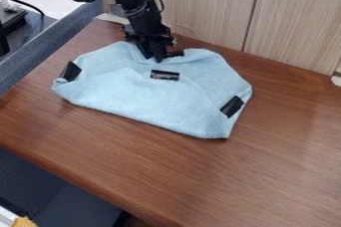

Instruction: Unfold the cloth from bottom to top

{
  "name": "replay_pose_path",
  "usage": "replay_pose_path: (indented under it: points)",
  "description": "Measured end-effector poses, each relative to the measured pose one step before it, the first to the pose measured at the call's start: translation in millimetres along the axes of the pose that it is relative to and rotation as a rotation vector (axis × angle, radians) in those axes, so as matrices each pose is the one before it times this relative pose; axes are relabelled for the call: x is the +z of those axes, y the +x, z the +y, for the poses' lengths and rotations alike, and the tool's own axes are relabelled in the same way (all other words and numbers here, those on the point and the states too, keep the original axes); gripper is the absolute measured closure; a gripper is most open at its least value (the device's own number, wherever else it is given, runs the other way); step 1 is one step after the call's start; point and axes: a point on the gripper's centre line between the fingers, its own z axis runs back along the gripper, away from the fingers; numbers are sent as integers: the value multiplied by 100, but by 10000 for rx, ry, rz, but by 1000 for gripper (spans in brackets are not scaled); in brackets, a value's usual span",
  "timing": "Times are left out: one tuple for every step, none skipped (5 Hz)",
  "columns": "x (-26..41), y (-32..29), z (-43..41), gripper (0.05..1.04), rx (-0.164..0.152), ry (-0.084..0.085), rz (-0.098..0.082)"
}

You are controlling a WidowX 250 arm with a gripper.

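Jaws: lowered against the cloth (126,91) at the dip in its far edge, the gripper (158,56) hanging roughly downward. How far apart they stand, and whether any fabric is held, cannot be determined. The arm (136,9) rises beyond the cloth's far edge.

Cloth: pale blue, folded, in an uneven many-sided outline, lying on the counter (266,166). The surface appears napped, as of towelling. The near fold is long and fairly straight; the far edge bends in at the jaws. Folded material slopes up toward the middle. Three dark oblong patches are noted: the middle patch (165,75) just on the near side of the jaws, the left patch (71,71) at the cloth's left end, the right patch (232,106) by its right edge. Their material is not established.

Handling, in the inspector's judgement: light, limp, not fragile, with enough grip between layers to drag the whole piece. The loose upper layer near the middle patch would be the place to take hold, pinched shallowly; a deep pinch risks catching both layers. Unfolding appears incomplete; a low, steady pull toward the far side should suit.

Surroundings: the counter is brown, smooth and wood-grained; pale grained panelling (213,9) stands beyond the cloth, and a grey fabric-like partition (57,34) beyond its left end.
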Motion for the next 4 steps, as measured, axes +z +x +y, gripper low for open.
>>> replay_pose_path:
  points:
    - [191, -23, -516, 364, -135, 28, 61]
    - [300, 92, -43, 120, 5, -41, 130]
    - [197, 56, 144, 80, 105, 14, 40]
    - [706, 315, 469, 83, 143, 42, -107]
